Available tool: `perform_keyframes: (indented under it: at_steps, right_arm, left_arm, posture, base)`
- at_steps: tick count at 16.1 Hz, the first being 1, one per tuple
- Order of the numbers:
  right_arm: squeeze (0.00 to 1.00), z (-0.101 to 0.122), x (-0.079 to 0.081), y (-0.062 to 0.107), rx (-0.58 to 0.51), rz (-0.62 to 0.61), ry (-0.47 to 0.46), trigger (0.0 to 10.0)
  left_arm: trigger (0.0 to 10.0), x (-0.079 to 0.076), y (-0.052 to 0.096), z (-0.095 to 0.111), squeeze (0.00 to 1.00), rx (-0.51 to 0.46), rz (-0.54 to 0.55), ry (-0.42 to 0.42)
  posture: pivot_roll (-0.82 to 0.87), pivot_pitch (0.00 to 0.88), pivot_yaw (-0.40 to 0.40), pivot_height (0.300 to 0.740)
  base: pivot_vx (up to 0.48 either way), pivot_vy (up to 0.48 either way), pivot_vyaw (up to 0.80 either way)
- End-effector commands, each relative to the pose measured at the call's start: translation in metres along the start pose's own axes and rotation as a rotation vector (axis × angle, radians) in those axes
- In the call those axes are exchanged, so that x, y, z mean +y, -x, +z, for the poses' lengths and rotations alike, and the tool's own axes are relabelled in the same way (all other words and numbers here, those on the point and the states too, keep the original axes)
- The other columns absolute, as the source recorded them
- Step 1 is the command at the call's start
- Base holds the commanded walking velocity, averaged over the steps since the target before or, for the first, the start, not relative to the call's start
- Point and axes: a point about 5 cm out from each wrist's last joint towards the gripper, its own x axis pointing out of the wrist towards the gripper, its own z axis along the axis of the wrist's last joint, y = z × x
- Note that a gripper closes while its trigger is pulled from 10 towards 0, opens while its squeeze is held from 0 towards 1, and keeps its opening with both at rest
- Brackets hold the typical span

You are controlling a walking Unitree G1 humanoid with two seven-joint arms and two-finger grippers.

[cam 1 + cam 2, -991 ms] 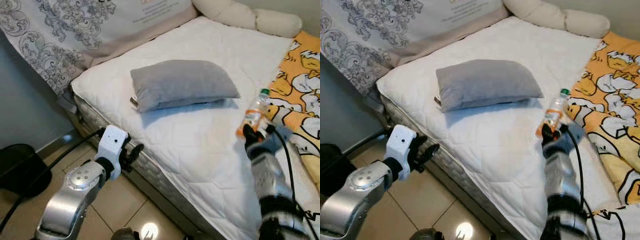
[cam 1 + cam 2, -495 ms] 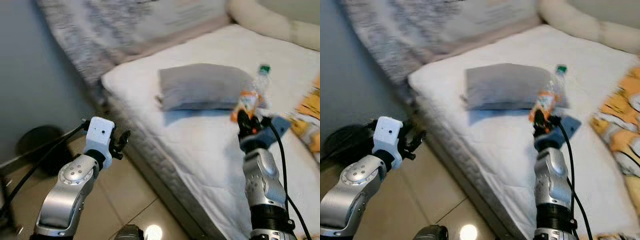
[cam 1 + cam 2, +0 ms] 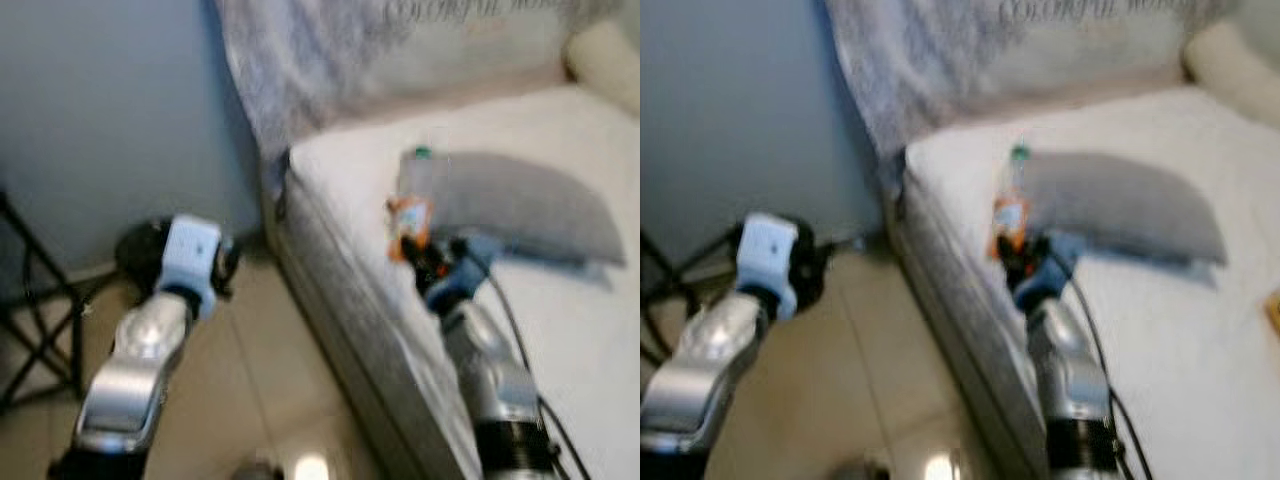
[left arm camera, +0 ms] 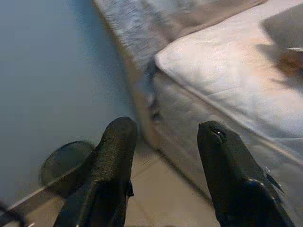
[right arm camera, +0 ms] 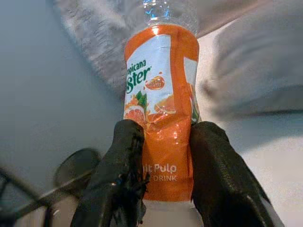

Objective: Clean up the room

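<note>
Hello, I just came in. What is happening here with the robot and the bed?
The robot stands beside a bed with a white quilted mattress. Its right gripper is shut on a clear plastic bottle with an orange label, held upright above the mattress edge, in front of a grey pillow. The left gripper is open and holds nothing, over the tiled floor near a round black bin by the blue-grey wall. The head views are blurred.

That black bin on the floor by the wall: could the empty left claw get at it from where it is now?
Probably not. The left claw is open and empty, and the black bin sits on bare floor well beyond and below it, nothing between them.
</note>
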Motion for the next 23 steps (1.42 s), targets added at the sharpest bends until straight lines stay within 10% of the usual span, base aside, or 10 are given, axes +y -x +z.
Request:
perform_keyframes:
  at_steps: [1, 23]
  right_arm:
    - [0.00, 0.004, 0.001, -0.001, 0.000, 0.011, 0.018, 10.0]
    - [0.00, -0.008, 0.011, -0.006, 0.099, 0.053, 0.216, 10.0]
  left_arm:
    - [10.0, 0.000, -0.001, 0.004, 0.00, -0.019, 0.010, -0.007]
    - [10.0, 0.003, -0.008, 0.005, 0.00, -0.053, 0.011, 0.001]
  posture:
    - [-0.03, 0.000, -0.001, 0.740]
    - [-0.02, 0.000, 0.003, 0.740]
  base:
    - [0.000, 0.000, 0.80]
    - [0.232, 0.000, 0.29]
